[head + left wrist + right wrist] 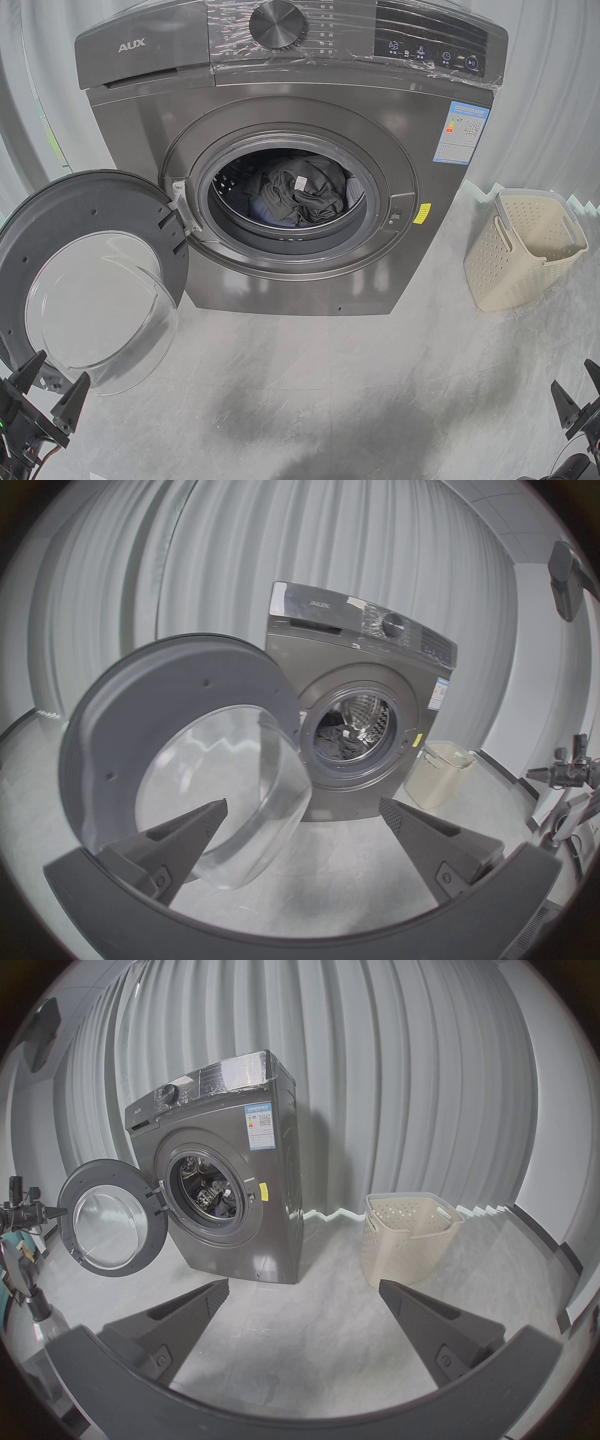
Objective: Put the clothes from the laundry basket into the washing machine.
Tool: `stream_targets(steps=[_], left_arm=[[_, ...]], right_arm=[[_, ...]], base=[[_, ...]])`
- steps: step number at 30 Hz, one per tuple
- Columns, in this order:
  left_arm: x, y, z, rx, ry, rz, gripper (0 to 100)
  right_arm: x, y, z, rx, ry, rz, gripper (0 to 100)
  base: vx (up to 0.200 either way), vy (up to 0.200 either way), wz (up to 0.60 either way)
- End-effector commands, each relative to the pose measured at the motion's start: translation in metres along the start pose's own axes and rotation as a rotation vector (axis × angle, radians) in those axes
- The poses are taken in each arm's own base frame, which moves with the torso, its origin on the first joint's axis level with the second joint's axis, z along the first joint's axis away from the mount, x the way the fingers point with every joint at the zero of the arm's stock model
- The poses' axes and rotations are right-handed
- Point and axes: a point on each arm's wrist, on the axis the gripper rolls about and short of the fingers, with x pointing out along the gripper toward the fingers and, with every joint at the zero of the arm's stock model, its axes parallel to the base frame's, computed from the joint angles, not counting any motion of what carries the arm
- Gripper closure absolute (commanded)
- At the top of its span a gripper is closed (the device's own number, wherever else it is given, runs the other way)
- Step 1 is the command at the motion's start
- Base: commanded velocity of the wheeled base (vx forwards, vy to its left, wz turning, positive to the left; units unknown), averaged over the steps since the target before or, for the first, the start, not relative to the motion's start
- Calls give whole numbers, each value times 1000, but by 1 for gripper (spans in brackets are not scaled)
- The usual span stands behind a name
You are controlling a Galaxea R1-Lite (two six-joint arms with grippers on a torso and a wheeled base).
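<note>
Washer (144, 125): boxy front-loader with a dark grey metallic shell, a round port and a perforated steel drum. Wrinkled clear film covers the top panel, and a round ribbed knob (277, 24) sits at top centre.

Door (81, 206): swung wide open to the left, hinged at the port's left edge. It's a matte grey ring around a clear domed glass bowl.

Clothes (300, 190): inside the drum, a crumpled dark grey/black heap in soft folds. A small white tag shows on top and something bluish lies under it at the left.

Basket (525, 250): on the floor right of the washer, near it but apart. Cream plastic, rounded-rectangular, with walls dotted with small holes, slot handles near the top and a greyish rim.

Floor (350, 375): smooth pale grey marbled tile. A pleated white curtain (550, 94) hangs behind.

Left gripper (62, 365): near left, by the door's near edge. Right gripper (572, 375): near right. Both have black wedge-shaped fingers, jaws spread wide, nothing held.
</note>
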Motion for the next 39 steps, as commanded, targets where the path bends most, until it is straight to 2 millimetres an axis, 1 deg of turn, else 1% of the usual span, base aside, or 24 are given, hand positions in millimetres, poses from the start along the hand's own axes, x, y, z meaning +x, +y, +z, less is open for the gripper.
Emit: stream_targets(steps=[1,4,6,7,10,13,15,18,20,22,25,28,32,39], left_arm=[[-40,8,-19,-10,-117,172,0],[-51,7,-32,9,-123,233,0],[-58,4,-41,48,-126,238,0],[-58,4,-45,72,-99,238,0],[-58,5,-49,67,-50,255,0],[-58,5,-50,67,-36,262,0],[-58,6,-51,83,-29,280,0],[-59,7,-53,93,-21,303,0],[-62,6,-55,70,-43,250,0],[-62,5,-60,90,-8,184,0],[-62,5,-59,87,-8,163,0],[-62,5,-60,96,-6,164,0],[-62,5,-60,95,-6,164,0],[-62,5,-60,82,-7,163,0]], right_arm=[[-28,-2,-28,15,-73,-21,0],[-27,-3,-30,14,-55,-35,0],[-28,-3,-30,2,-55,-54,0],[-28,-3,-30,-3,-54,-65,0],[-28,-3,-30,-43,-54,-121,0],[-31,0,-31,-50,-90,-189,0],[-34,0,-33,-60,-119,-153,0],[-34,0,-34,-59,-112,-164,0],[-34,0,-34,-58,-106,-159,0],[-35,0,-34,-59,-98,-135,0],[-34,3,-39,-10,-53,-19,0],[-34,2,-40,13,-44,-74,0],[-34,2,-40,-12,-46,-71,0],[-34,2,-40,-18,-46,-48,0]], base=[[-200,0,0],[-67,0,0],[0,0,0],[0,0,0],[0,0,0],[0,0,0],[0,0,0],[0,0,0],[0,0,0],[0,0,0],[0,0,0],[0,0,0],[0,0,0],[0,200,0]])
